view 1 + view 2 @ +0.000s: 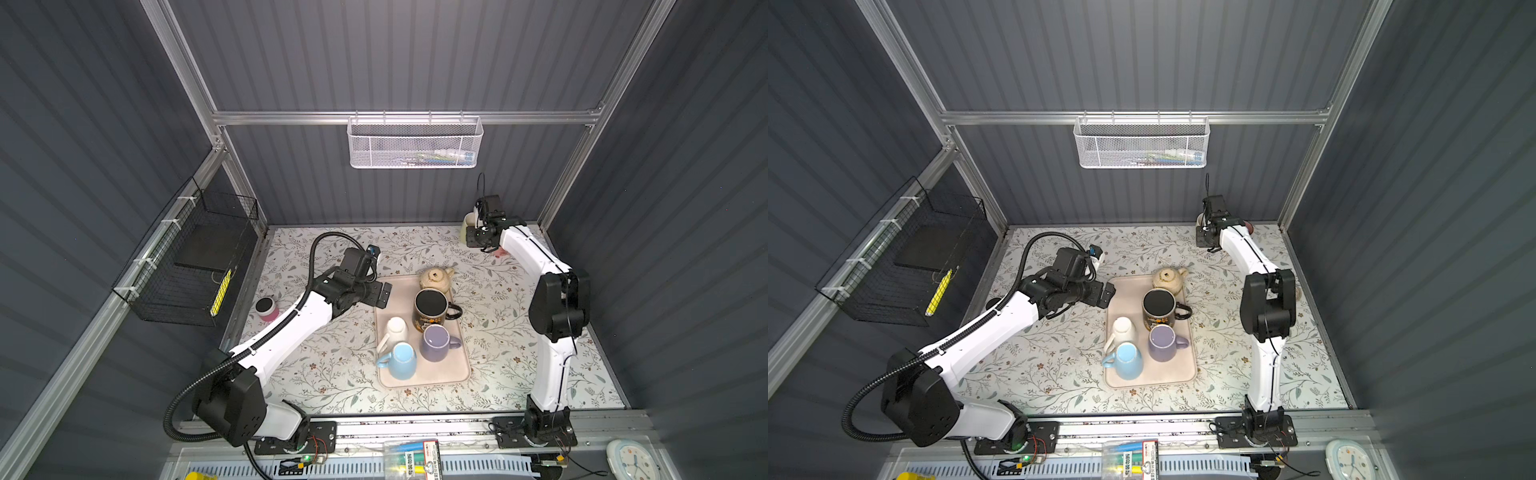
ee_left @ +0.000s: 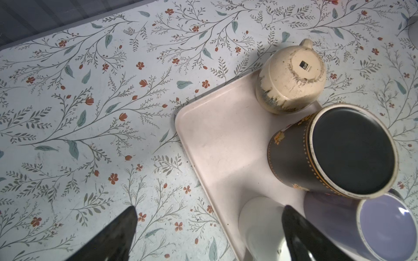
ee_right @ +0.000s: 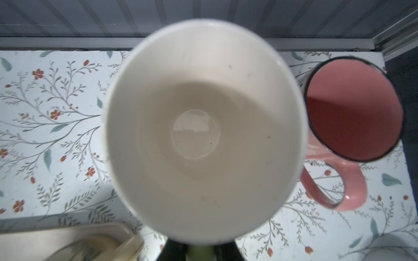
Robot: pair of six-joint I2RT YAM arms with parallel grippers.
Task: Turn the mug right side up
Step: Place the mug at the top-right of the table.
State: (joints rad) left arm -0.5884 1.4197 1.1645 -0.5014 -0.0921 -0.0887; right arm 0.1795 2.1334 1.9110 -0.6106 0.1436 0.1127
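Two mugs crowd the back corner, so the set-down is the risk

In both top views the right arm (image 1: 523,249) reaches to the far right corner of the worktop (image 1: 316,374). Its wrist sits over a pale mug (image 1: 466,226) that is mouth up, close to the back wall. Whether the mug's base touches the worktop I cannot tell. The left fingers (image 1: 384,293) hover at the far left corner of the pink tray (image 1: 444,372), which carries a cream pot (image 1: 435,279) and black (image 1: 432,309), white (image 1: 397,328), lavender (image 1: 436,343) and blue (image 1: 401,361) mugs.

From the left wrist, the left fingers are spread as wide as they go and hold nothing. One is over bare worktop, the other over the white mug. A careless descent there would knock that mug into its close-packed neighbours.

From the right wrist, the camera looks straight down into the pale mug. The right fingers (image 3: 176,253) are clamped tight at its near edge, on the rim or the handle, I cannot tell which. A pink enamel mug (image 3: 352,108) stands just beside it.

The turn itself looks done. With the grip on one side only, the mug could pivot or slip. Letting go before the base sits flat would topple it. A drift to the right would strike the pink enamel mug.
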